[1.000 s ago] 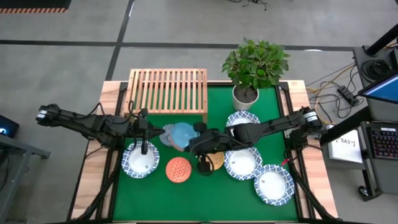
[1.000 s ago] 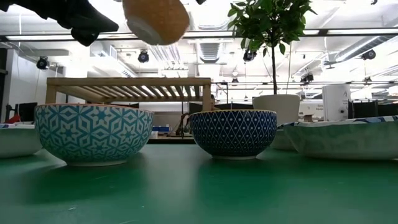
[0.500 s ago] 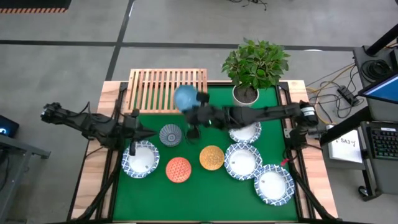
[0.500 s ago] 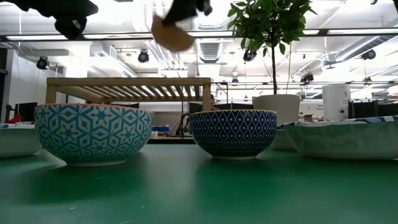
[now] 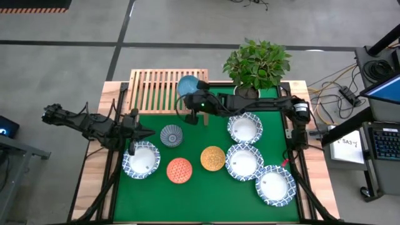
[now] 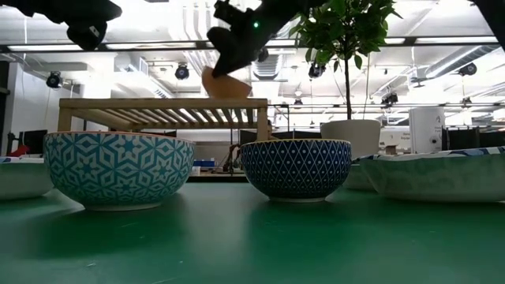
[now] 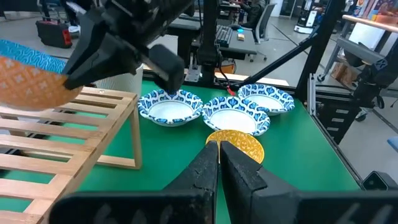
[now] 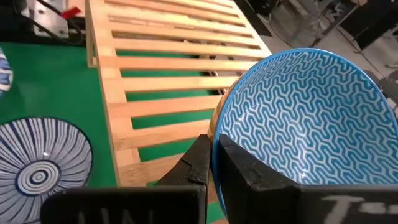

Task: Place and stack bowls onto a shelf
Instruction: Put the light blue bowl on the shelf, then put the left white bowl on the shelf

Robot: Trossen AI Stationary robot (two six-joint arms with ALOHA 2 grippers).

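High view: right tool [image 5: 195, 102] carried light-blue bowl [image 5: 187, 85] over shelf [image 5: 164, 91].

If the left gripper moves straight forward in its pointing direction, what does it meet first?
Probably the yellow-orange patterned bowl on the green mat: in the left wrist view it lies directly ahead of the shut left gripper. The white blue-rimmed bowls lie farther on. Height is unclear.

I've carried the light blue bowl [image 5: 187, 85] from above the green mat, where I held it a second ago near the grey-blue bowl [image 5: 171, 135], away to the shelf's [image 5: 156, 90] right end. My right gripper [image 5: 190, 102], clamped on its rim, travelled with it. My left gripper [image 5: 147, 132] has drawn back leftward.
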